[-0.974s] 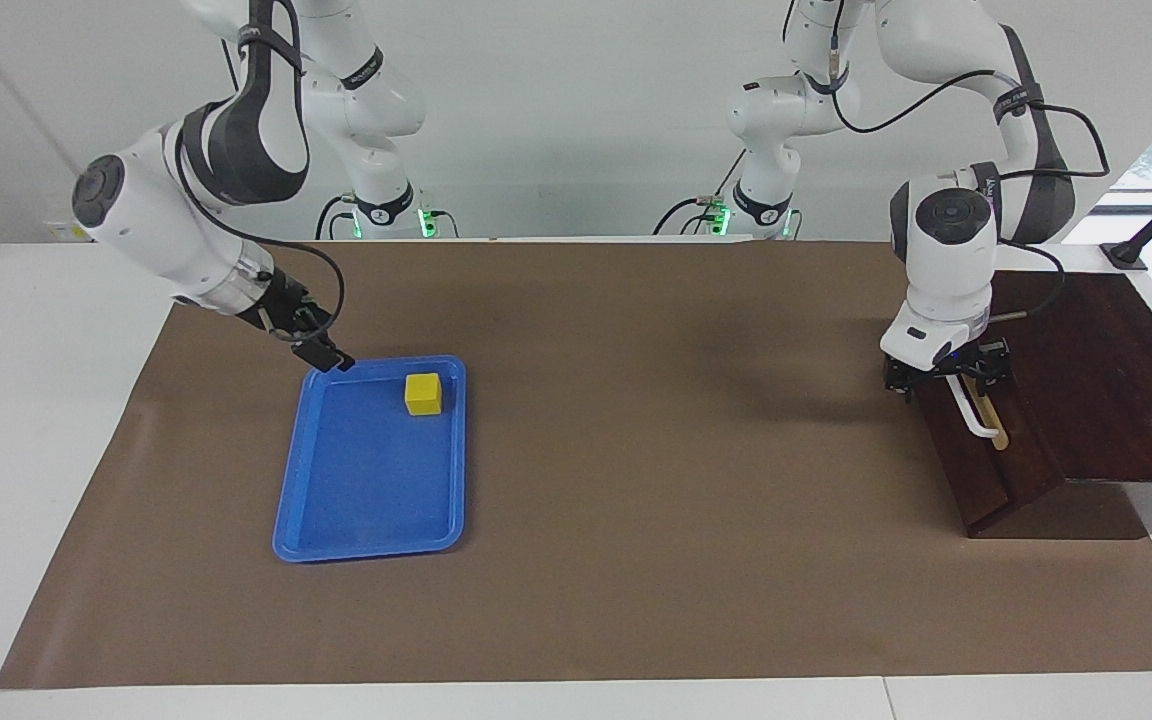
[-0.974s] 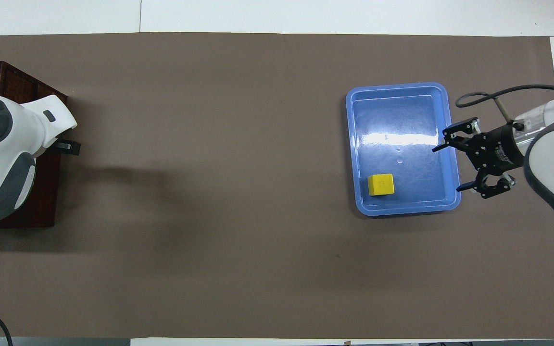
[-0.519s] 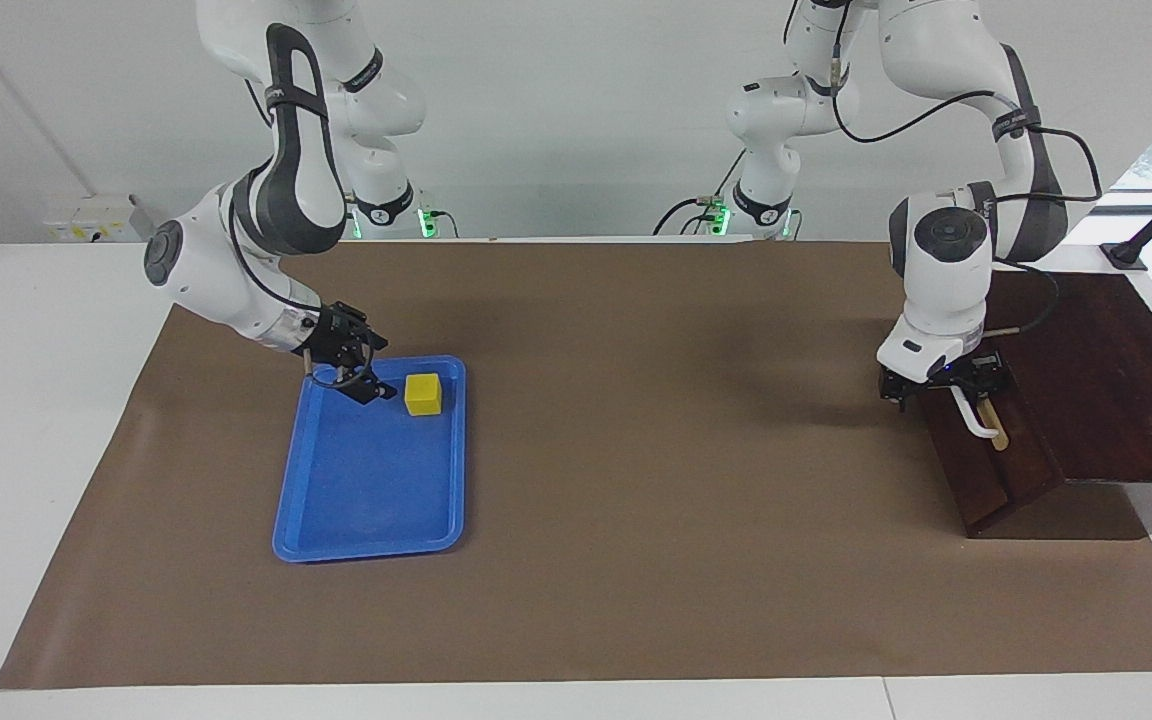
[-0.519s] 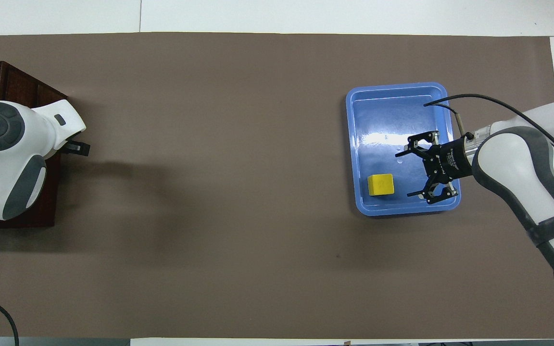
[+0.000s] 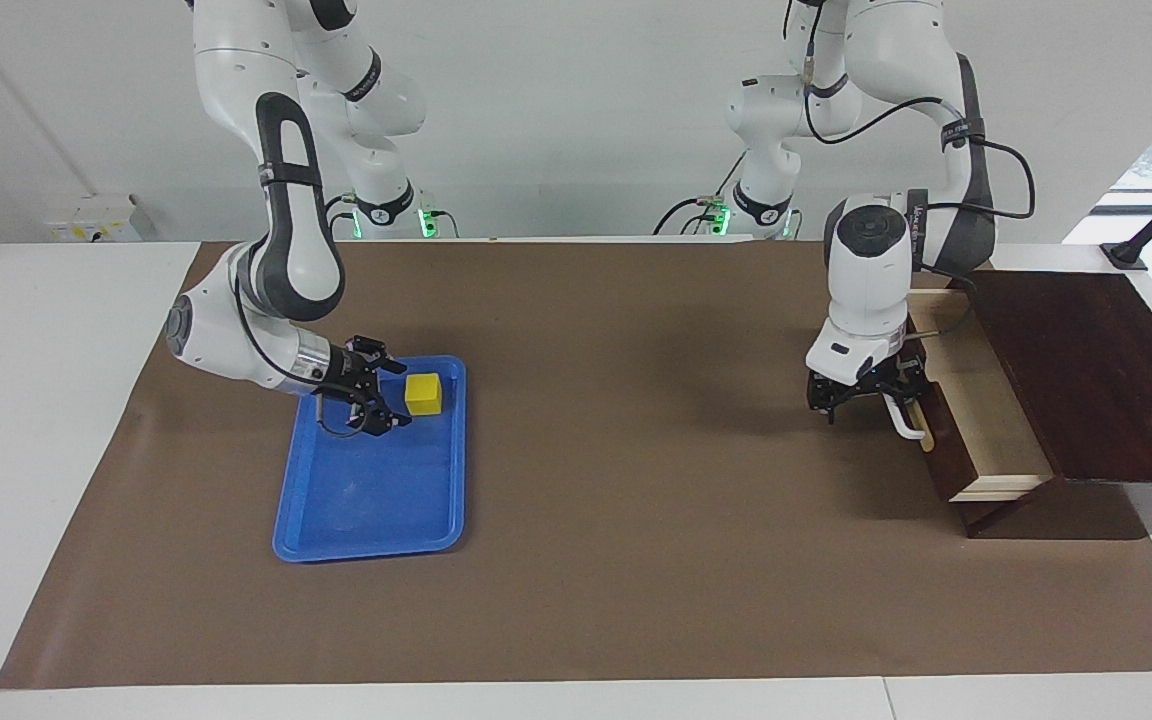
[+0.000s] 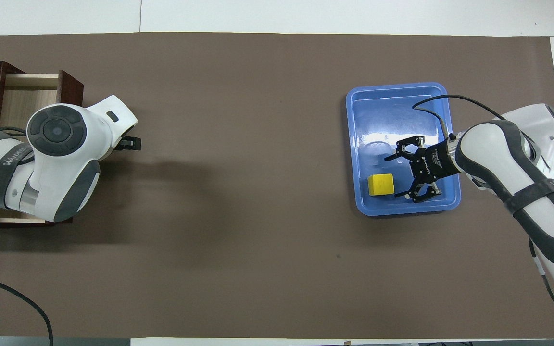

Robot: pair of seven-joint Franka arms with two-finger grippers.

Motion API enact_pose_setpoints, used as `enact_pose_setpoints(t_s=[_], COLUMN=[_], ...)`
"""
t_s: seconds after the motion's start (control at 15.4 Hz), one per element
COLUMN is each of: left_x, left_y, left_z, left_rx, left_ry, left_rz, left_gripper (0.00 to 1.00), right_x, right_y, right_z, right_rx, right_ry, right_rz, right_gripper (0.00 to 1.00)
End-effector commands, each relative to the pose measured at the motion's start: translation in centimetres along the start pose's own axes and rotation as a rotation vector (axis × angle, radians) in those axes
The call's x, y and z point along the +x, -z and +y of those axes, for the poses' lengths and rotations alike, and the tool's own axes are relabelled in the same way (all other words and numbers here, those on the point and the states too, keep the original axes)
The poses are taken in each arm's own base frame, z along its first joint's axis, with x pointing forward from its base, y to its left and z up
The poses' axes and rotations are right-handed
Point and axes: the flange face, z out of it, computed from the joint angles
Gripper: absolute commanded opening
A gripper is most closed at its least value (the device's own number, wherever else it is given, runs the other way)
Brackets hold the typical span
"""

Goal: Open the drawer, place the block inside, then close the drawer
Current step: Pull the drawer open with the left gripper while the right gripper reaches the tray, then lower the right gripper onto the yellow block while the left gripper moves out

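Observation:
The yellow block (image 5: pixel 423 393) sits in the blue tray (image 5: pixel 366 490), at the tray's end nearer to the robots; the overhead view shows the block (image 6: pixel 381 184) too. My right gripper (image 5: pixel 398 396) is open, low over the tray, beside the block toward the right arm's end of the table. Its fingers do not enclose the block in the overhead view, where the gripper (image 6: pixel 392 177) stands just beside it. The dark brown drawer (image 5: pixel 981 420) is partly out, showing its pale interior (image 6: pixel 27 98). My left gripper (image 5: pixel 874 393) is open at the white handle (image 5: pixel 904 420).
The drawer's dark brown cabinet (image 5: pixel 1086 370) stands at the left arm's end of the table. A brown mat (image 5: pixel 636 450) covers the table between tray and drawer. The blue tray's rim (image 6: pixel 397 86) lies toward the right arm's end.
The left gripper has pulled the drawer out toward the table's middle, baring the pale interior. The right gripper has moved from the tray's corner in over the tray, up to the block.

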Motion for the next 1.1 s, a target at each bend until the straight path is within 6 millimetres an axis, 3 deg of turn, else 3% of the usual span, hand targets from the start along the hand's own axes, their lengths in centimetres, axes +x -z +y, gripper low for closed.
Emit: enact_pose_setpoints(t_s=[0.0, 0.45, 0.58, 0.71, 0.84, 1.04], left_x=[-0.2, 0.5, 2.5, 3.9, 4.2, 3.4], left_y=[0.5, 1.7, 4.0, 7.8, 11.0, 16.7], left_z=[2.6, 2.7, 1.5, 0.3, 0.2, 0.3], left_rx=[-0.029, -0.027, -0.019, -0.063, -0.068, -0.134], left_ry=[0.03, 0.05, 0.093, 0.161, 0.201, 0.439], left_rz=[-0.021, -0.044, -0.089, -0.147, -0.181, -0.243], left_gripper=[1.0, 1.0, 1.0, 1.0, 1.0, 1.0], right_x=[-0.3, -0.8, -0.7, -0.7, -0.6, -0.6], right_y=[0.3, -0.6, -0.7, -1.0, -1.0, -1.2], right_z=[-0.3, 0.1, 0.2, 0.5, 0.6, 0.6], right_rx=[0.011, -0.014, -0.017, -0.019, -0.021, -0.019], right_ry=[-0.006, -0.001, -0.003, 0.003, 0.007, 0.008], right_rz=[-0.028, -0.034, -0.035, -0.032, -0.033, -0.029], right_gripper=[1.0, 1.0, 1.0, 1.0, 1.0, 1.0])
